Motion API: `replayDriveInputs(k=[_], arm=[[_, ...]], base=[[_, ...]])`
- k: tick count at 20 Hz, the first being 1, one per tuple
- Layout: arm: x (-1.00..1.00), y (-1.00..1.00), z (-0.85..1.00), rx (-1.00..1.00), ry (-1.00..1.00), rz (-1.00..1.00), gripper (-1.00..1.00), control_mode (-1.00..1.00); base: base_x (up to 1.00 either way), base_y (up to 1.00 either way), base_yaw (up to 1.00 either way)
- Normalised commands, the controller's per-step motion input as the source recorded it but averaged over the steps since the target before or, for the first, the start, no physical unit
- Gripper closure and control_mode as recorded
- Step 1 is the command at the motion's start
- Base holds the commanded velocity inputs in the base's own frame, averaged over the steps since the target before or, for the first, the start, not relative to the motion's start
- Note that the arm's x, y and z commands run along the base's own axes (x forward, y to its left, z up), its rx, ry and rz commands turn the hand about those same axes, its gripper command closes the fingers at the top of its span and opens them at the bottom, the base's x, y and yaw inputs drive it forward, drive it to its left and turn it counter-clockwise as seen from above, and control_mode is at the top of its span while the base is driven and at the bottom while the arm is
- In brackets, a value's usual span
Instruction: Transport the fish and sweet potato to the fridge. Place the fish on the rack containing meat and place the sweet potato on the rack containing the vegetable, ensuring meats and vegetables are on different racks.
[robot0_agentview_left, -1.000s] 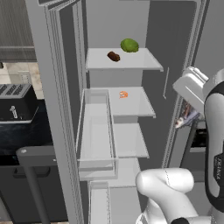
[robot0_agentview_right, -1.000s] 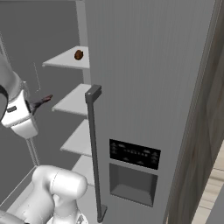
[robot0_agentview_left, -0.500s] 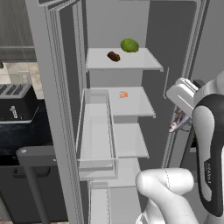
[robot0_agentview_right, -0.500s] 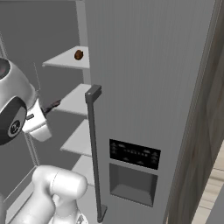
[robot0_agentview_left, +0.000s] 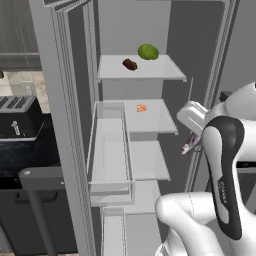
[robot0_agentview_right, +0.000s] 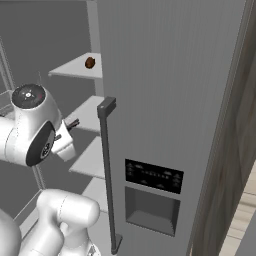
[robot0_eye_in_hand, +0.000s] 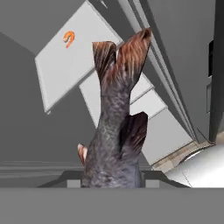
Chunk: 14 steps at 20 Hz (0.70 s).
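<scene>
I have the fish (robot0_eye_in_hand: 114, 127) clamped in the gripper (robot0_agentview_left: 191, 144), tail pointing out ahead, just outside the open fridge (robot0_agentview_left: 165, 30) on its right. The sweet potato (robot0_agentview_left: 129, 64) already lies on the top shelf (robot0_agentview_left: 150, 71) near the green vegetable (robot0_agentview_left: 148, 51). The meat (robot0_agentview_left: 141, 108) sits one shelf lower, so that is my target. I would swing left over that shelf, keep the tail clear of the shelf edges, and lower gently beside the meat before letting go.
</scene>
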Motion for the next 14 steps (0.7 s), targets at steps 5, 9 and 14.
replayDriveInputs(k=[5,9,14], arm=[[0.52,0.00,-0.19,0.00,0.00,0.02,1.00,-1.00],[0.52,0.08,-0.14,-0.03,0.00,0.01,1.00,-1.00],[0.61,0.09,-0.05,-0.04,0.00,0.00,1.00,-1.00]], base=[[0.00,0.00,0.00],[0.00,0.00,0.00],[0.00,0.00,0.00]])
